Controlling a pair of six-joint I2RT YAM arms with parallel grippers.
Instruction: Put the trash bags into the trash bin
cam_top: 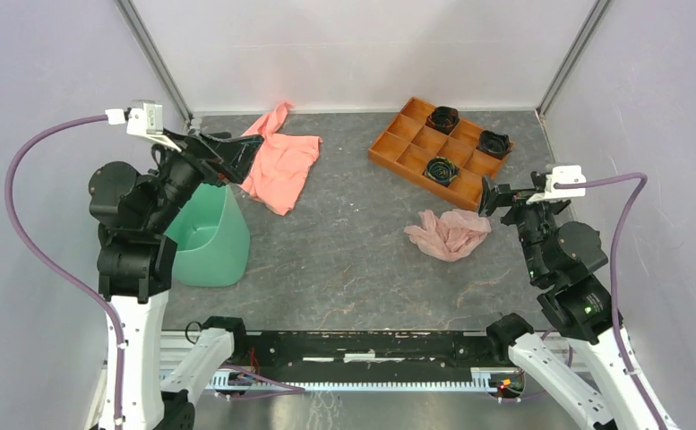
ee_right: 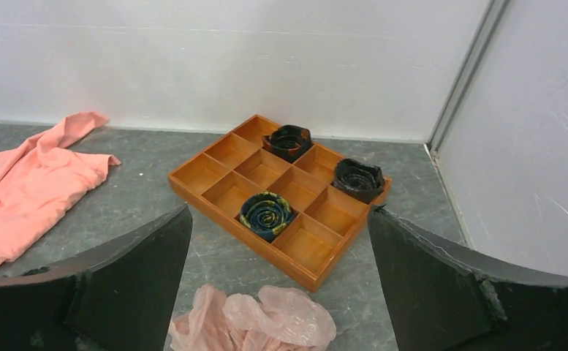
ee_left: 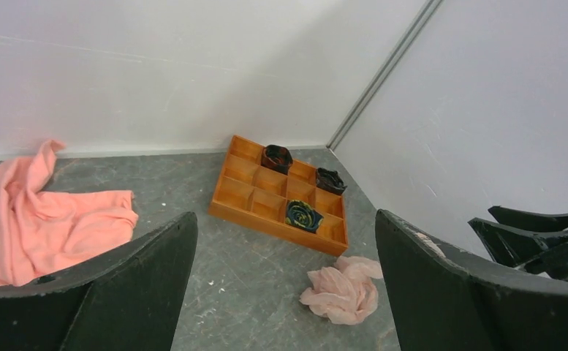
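The trash bag [cam_top: 449, 235] is a crumpled wad of thin pale pink film lying on the grey table, right of centre. It also shows in the left wrist view [ee_left: 341, 292] and at the bottom of the right wrist view [ee_right: 255, 322]. The mint-green trash bin [cam_top: 210, 237] stands at the left, beside the left arm, and appears in no wrist view. My left gripper [cam_top: 247, 150] hovers open above and behind the bin, by the salmon cloth, holding nothing [ee_left: 284, 219]. My right gripper [cam_top: 490, 199] is open and empty just right of the bag, which lies below its jaws [ee_right: 279, 212].
An orange compartment tray [cam_top: 413, 136] sits at the back right with three dark rolled items in it, just behind the bag. A salmon-pink cloth [cam_top: 281, 166] lies spread at the back left. White walls close in the back and both sides.
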